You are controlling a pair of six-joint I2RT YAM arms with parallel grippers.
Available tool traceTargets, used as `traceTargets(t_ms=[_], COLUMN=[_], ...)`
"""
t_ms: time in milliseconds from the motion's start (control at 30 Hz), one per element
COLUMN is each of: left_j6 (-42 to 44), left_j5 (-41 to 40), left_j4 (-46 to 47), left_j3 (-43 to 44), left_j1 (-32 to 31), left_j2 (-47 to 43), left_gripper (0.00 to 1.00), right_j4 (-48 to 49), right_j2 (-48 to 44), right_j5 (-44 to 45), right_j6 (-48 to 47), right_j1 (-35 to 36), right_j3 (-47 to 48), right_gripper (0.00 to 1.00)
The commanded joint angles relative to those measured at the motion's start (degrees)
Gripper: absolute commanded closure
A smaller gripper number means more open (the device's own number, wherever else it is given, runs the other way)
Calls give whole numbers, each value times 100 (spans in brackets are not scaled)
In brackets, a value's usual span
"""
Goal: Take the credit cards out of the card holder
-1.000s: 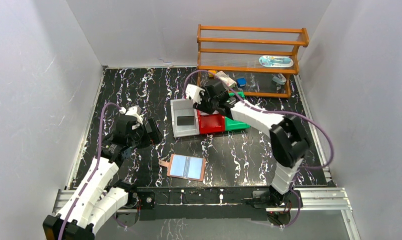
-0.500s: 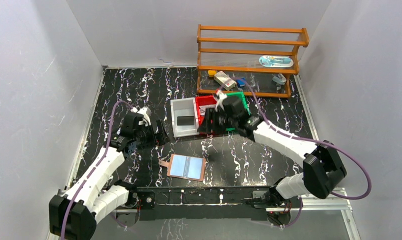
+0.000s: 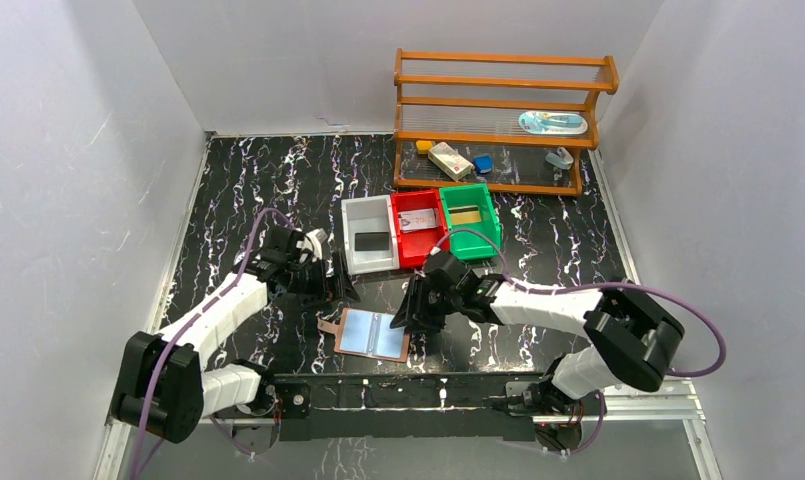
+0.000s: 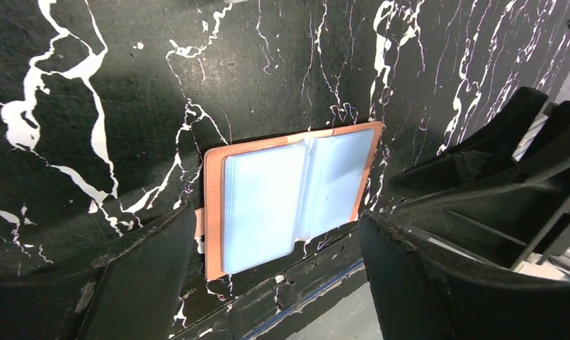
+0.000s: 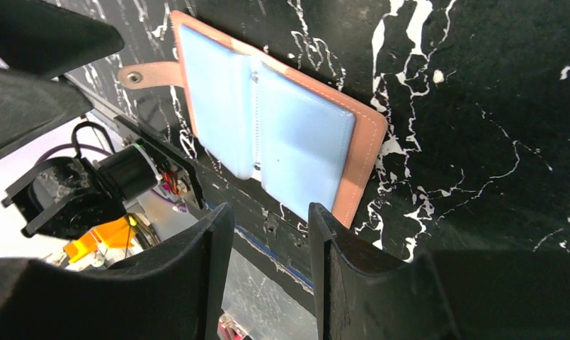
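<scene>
The card holder lies open and flat near the table's front edge, tan-brown with light blue pockets and a strap tab on its left. It also shows in the left wrist view and the right wrist view. No card sticks out of its pockets. A pale card lies in the red bin. My left gripper is open and empty, just behind the holder's left side. My right gripper is open and empty, low at the holder's right edge.
White bin with a dark card, red bin and green bin stand in a row behind the holder. A wooden shelf with small items stands at the back right. The metal rail runs just below the holder.
My right arm swung from over the bins down to the holder's right edge. My left arm moved right and forward to the holder's left side.
</scene>
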Motion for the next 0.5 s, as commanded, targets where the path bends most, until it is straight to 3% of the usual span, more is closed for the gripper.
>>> traceTargets(t_ms=[0, 200, 467], left_j6=[-76, 0, -46], left_j5=[186, 262, 309], left_j4=[-15, -91, -158], left_j3=[-6, 153, 53], left_j1=[-122, -134, -229], left_j2=[63, 530, 844], left_gripper=[17, 17, 24], right_j4=[125, 185, -229], right_j2=[276, 485, 818], right_j5=[89, 22, 104], right_j6=[324, 376, 288], right_j1=[76, 75, 93], right_j3=[297, 310, 618], right_gripper=[50, 49, 50])
